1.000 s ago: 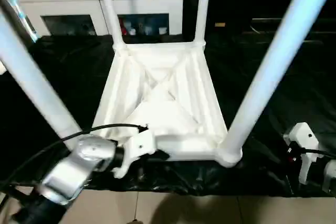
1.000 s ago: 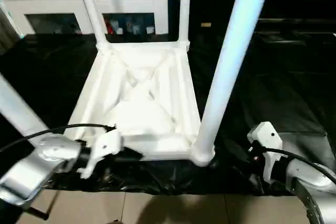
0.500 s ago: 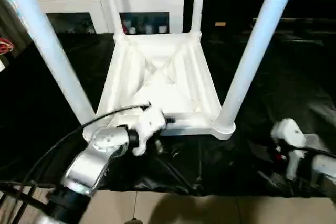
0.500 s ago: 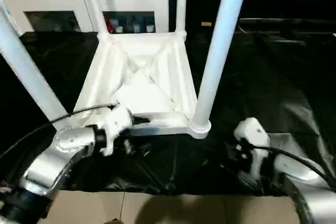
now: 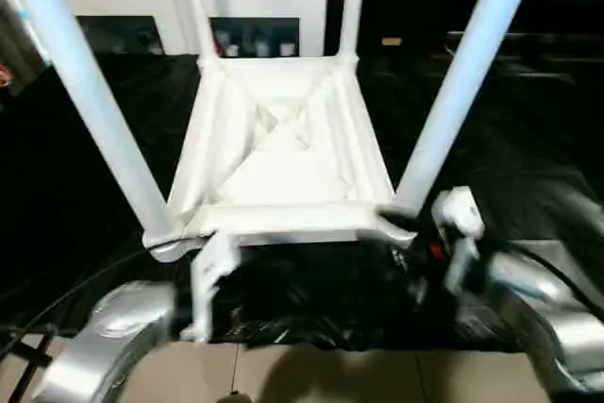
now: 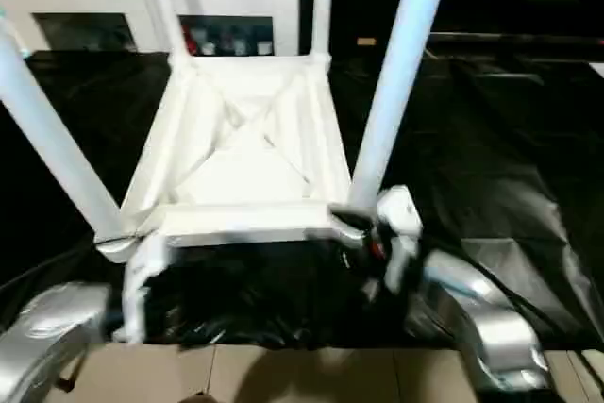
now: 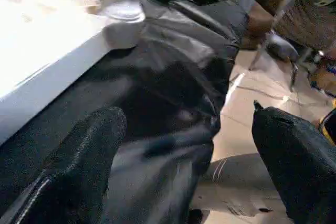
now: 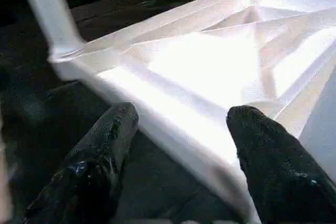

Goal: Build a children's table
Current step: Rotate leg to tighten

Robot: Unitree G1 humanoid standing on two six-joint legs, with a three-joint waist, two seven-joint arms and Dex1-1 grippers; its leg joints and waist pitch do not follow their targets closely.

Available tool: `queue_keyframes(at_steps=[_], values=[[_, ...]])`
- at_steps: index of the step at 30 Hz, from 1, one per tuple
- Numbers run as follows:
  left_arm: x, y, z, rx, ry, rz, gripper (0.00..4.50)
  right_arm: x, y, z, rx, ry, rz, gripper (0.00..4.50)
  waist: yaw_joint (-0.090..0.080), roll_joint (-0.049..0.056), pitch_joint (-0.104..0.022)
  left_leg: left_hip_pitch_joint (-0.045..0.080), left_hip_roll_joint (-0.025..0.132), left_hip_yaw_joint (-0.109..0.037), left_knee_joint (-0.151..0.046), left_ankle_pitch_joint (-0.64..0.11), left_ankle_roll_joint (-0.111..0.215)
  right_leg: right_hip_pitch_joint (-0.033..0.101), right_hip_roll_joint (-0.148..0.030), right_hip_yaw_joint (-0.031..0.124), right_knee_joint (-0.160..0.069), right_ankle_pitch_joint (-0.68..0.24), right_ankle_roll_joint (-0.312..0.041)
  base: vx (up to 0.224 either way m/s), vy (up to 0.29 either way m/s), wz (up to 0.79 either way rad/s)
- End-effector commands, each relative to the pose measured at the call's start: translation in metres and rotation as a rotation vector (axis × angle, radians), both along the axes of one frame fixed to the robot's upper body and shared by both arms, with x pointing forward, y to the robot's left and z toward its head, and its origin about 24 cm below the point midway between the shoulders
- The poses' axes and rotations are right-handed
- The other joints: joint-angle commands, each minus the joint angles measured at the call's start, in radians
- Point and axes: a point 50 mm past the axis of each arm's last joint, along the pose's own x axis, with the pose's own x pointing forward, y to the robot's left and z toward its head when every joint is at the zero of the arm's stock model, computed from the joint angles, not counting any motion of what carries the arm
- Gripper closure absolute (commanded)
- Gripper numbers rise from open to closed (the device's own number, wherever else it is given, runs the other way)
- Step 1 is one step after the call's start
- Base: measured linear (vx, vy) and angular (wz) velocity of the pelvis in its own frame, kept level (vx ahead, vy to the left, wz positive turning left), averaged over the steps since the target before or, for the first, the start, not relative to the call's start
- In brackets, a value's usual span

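Lying upside down: the children's table is resting with its tabletop on the black sheet, ribbed underside facing up, just ahead of both pincers.
Legs: four white legs are standing up from the corner sockets — the near-left leg and near-right leg are rising past the top of the head views, and the far-left leg and far-right leg are standing at the back corners.
Left pincer: the left pincer is hanging wide, its two black fingers well apart and gripping nothing; it is sitting just short of the tabletop's near edge, below the near-left corner socket, over the black sheet where it is draping toward the tiled floor.
Right pincer: the right pincer is standing partly spread with the tabletop's near rim between its fingers — whether they are touching it I cannot tell. In the head views it is sitting right beside the near-right corner socket.
Beyond the pincers: a white cabinet with glass doors is standing behind the table.
Forearms: the silver left forearm and right forearm are reaching in from the near edge.
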Motion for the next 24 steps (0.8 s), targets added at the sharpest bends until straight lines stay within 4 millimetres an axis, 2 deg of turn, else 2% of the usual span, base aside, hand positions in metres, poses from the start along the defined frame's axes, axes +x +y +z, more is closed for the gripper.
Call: queue_keyframes(at_steps=[1,3,4,5,6,9,10,13,15,17,18,19,20,21,22,23,24], values=[[-0.005,0.012,0.005,0.013,0.000,0.008,0.09,0.010,-0.009,0.001,0.008,-0.018,-0.105,1.34,-0.006,-0.002,-0.042,0.004,0.025,-0.007,-0.084,-0.245,0.009,0.039,-0.044,0.052,-0.073,-0.274,-0.141,0.000,0.000,0.00],[-0.020,0.035,0.002,0.050,0.044,0.016,0.09,0.017,-0.010,0.003,0.061,-0.033,-0.189,1.34,-0.007,-0.003,-0.042,-0.001,0.025,-0.008,-0.085,-0.237,0.011,0.042,-0.049,0.054,-0.070,-0.264,-0.144,0.000,0.000,0.00],[-0.023,0.041,0.002,0.061,0.061,0.019,0.09,0.018,-0.012,0.003,0.068,-0.032,-0.213,1.34,-0.010,-0.001,-0.040,0.001,0.024,-0.006,-0.088,-0.247,0.011,0.039,-0.047,0.053,-0.074,-0.285,-0.137,0.000,0.000,0.00],[-0.023,0.041,0.002,0.061,0.061,0.019,0.09,0.018,-0.012,0.003,0.068,-0.032,-0.213,1.34,-0.013,0.000,-0.041,0.003,0.025,-0.007,-0.088,-0.250,0.009,0.040,-0.045,0.053,-0.072,-0.283,-0.137,0.000,0.000,0.00],[-0.028,0.052,0.002,0.080,0.088,0.029,0.09,0.022,-0.016,0.002,0.076,-0.040,-0.268,1.34,-0.012,0.003,-0.039,0.009,0.025,-0.005,-0.088,-0.263,0.005,0.035,-0.045,0.055,-0.075,-0.286,-0.140,0.000,0.000,0.00],[-0.035,0.073,0.003,0.111,0.123,0.060,0.09,0.027,-0.027,0.002,0.093,-0.049,-0.373,1.34,-0.014,0.007,-0.036,0.010,0.024,-0.007,-0.093,-0.318,-0.007,0.035,-0.046,0.055,-0.079,-0.339,-0.134,0.000,0.000,0.00],[-0.037,0.079,0.003,0.120,0.133,0.070,0.09,0.028,-0.031,0.002,0.095,-0.053,-0.399,1.34,-0.016,0.004,-0.033,0.010,0.023,-0.008,-0.095,-0.336,-0.009,0.036,-0.046,0.055,-0.082,-0.364,-0.125,0.000,0.000,0.00],[-0.037,0.098,0.005,0.175,0.103,0.116,0.09,0.030,-0.046,0.001,0.074,-0.065,-0.482,1.34,-0.016,0.004,-0.035,0.015,0.021,-0.007,-0.094,-0.337,-0.009,0.035,-0.047,0.057,-0.087,-0.387,-0.113,0.000,0.000,0.00],[-0.030,0.107,0.010,0.175,0.035,0.173,0.09,0.032,-0.055,0.000,0.073,-0.063,-0.532,1.34,-0.014,0.005,-0.038,0.017,0.023,-0.008,-0.094,-0.332,-0.011,0.035,-0.048,0.057,-0.083,-0.363,-0.122,0.000,0.000,0.00],[-0.023,0.109,0.013,0.167,-0.014,0.206,0.09,0.033,-0.063,-0.002,0.047,-0.058,-0.574,1.34,-0.012,0.005,-0.039,0.015,0.024,-0.008,-0.093,-0.313,-0.011,0.037,-0.047,0.057,-0.077,-0.320,-0.136,0.000,0.000,0.00],[-0.011,0.111,0.020,0.145,-0.097,0.247,0.09,0.034,-0.077,-0.006,0.003,-0.049,-0.645,1.34,-0.011,0.005,-0.042,0.017,0.024,-0.007,-0.091,-0.298,-0.013,0.039,-0.047,0.057,-0.074,-0.287,-0.146,0.000,0.000,0.00],[-0.004,0.110,0.024,0.121,-0.141,0.270,0.09,0.034,-0.081,-0.007,-0.015,-0.046,-0.657,1.34,-0.009,0.009,-0.043,0.020,0.022,-0.003,-0.089,-0.292,-0.018,0.037,-0.045,0.056,-0.073,-0.267,-0.158,0.000,0.000,0.00],[-0.004,0.110,0.024,0.121,-0.141,0.270,0.09,0.034,-0.081,-0.007,-0.015,-0.046,-0.657,1.34,-0.009,0.009,-0.043,0.020,0.022,-0.003,-0.089,-0.292,-0.018,0.037,-0.045,0.056,-0.073,-0.267,-0.158,0.000,0.000,0.00],[0.004,0.106,0.027,0.082,-0.175,0.283,0.09,0.033,-0.082,-0.008,-0.036,-0.041,-0.639,1.34,-0.004,0.005,-0.045,0.015,0.020,-0.004,-0.086,-0.269,-0.019,0.046,-0.046,0.057,-0.065,-0.225,-0.171,0.000,0.000,0.00],[0.014,0.100,0.033,0.034,-0.230,0.293,0.09,0.031,-0.081,-0.011,-0.067,-0.029,-0.599,1.34,-0.003,0.005,-0.045,0.015,0.019,-0.002,-0.086,-0.269,-0.016,0.047,-0.045,0.056,-0.067,-0.227,-0.167,0.000,0.000,0.00],[0.020,0.094,0.036,-0.008,-0.256,0.300,0.09,0.028,-0.078,-0.013,-0.083,-0.017,-0.562,1.34,0.000,-0.001,-0.048,0.014,0.019,-0.002,-0.082,-0.254,-0.011,0.051,-0.048,0.057,-0.065,-0.219,-0.166,0.000,0.000,0.00],[0.021,0.094,0.037,-0.012,-0.258,0.301,0.09,0.028,-0.077,-0.013,-0.084,-0.016,-0.558,1.34,0.003,-0.001,-0.050,0.013,0.019,-0.002,-0.081,-0.242,-0.008,0.053,-0.050,0.057,-0.064,-0.211,-0.169,0.000,0.000,0.00]])
